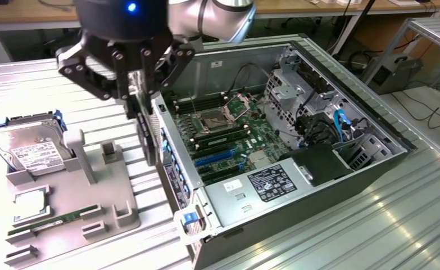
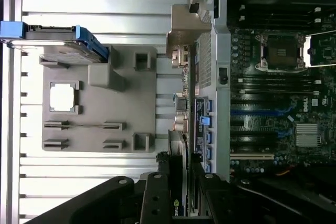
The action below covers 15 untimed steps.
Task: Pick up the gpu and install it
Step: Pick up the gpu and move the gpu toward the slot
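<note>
My gripper point(image 1: 141, 109) is shut on the gpu point(image 1: 150, 138), a thin dark card held edge-on and hanging down from the fingers. It hovers just outside the rear wall of the open computer case point(image 1: 227, 205), between that wall and the grey holder point(image 1: 92, 194). In the wrist view the gpu point(image 2: 178, 150) runs from between my black fingers point(image 2: 155, 200) out to its silver bracket point(image 2: 181, 38). The motherboard's blue expansion slots point(image 1: 216, 157) lie inside the case towards the exterior view's right of the card, and are also seen as blue slots point(image 2: 257, 111) in the wrist view.
The grey holder carries a silver hard drive point(image 1: 28, 149) in a blue frame, a square processor point(image 1: 25, 205) and a green RAM stick point(image 1: 55, 220). Inside the case are the CPU socket point(image 1: 212, 121), drive cages point(image 1: 295, 90), cables point(image 1: 340, 126) and the power supply point(image 1: 276, 183).
</note>
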{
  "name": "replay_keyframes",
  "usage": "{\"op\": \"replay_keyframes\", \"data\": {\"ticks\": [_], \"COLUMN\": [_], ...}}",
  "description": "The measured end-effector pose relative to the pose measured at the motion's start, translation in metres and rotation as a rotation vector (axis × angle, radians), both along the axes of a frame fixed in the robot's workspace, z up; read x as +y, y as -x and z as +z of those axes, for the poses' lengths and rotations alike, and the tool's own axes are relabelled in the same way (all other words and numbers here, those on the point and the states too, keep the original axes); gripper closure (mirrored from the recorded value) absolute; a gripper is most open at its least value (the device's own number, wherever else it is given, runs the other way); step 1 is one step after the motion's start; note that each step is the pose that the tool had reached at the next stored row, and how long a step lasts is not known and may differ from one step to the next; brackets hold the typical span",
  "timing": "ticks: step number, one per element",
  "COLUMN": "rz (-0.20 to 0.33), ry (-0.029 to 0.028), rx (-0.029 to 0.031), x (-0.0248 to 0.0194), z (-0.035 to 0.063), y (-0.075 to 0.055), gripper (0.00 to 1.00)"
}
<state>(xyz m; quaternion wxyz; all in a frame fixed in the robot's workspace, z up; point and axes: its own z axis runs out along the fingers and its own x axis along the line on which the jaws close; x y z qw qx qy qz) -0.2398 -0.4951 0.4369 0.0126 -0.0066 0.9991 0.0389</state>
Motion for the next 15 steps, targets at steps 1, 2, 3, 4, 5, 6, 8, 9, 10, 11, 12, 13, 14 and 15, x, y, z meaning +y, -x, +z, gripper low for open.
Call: {"op": "replay_keyframes", "data": {"ticks": [1,2,3,4,5,6,8,9,10,11,12,13,14,15], "rz": [0.000,0.000,0.000,0.000,0.000,0.000,0.000,0.000,0.000,0.000,0.000,0.000,0.000,0.000], "ry": [-0.0003,-0.0003,-0.0004,-0.0005,-0.0003,-0.0004,-0.0006,-0.0005,-0.0005,-0.0005,-0.0005,-0.0002,0.0002,0.0007], "rx": [0.0014,0.0029,0.0046,0.0056,0.0066,0.0072,0.0084,0.0096,0.0116,0.0132,0.0167,0.0197,0.0218,0.0232], "x": [-0.0006,-0.0011,-0.0015,-0.0017,-0.0018,-0.0018,-0.0018,-0.0018,-0.0018,-0.0018,-0.0018,-0.0017,-0.0016,-0.0015], "z": [0.0039,0.0069,0.0098,0.0108,0.0114,0.0117,0.0116,0.0116,0.0116,0.0114,0.0106,0.0093,0.0077,0.0063], "y": [-0.004,-0.009,-0.014,-0.018,-0.023,-0.028,-0.042,-0.050,-0.055,-0.059,-0.066,-0.071,-0.076,-0.081], "gripper": [0.74,0.74,0.74,0.74,0.74,0.74,0.74,0.74,0.74,0.74,0.74,0.74,0.74,0.74]}}
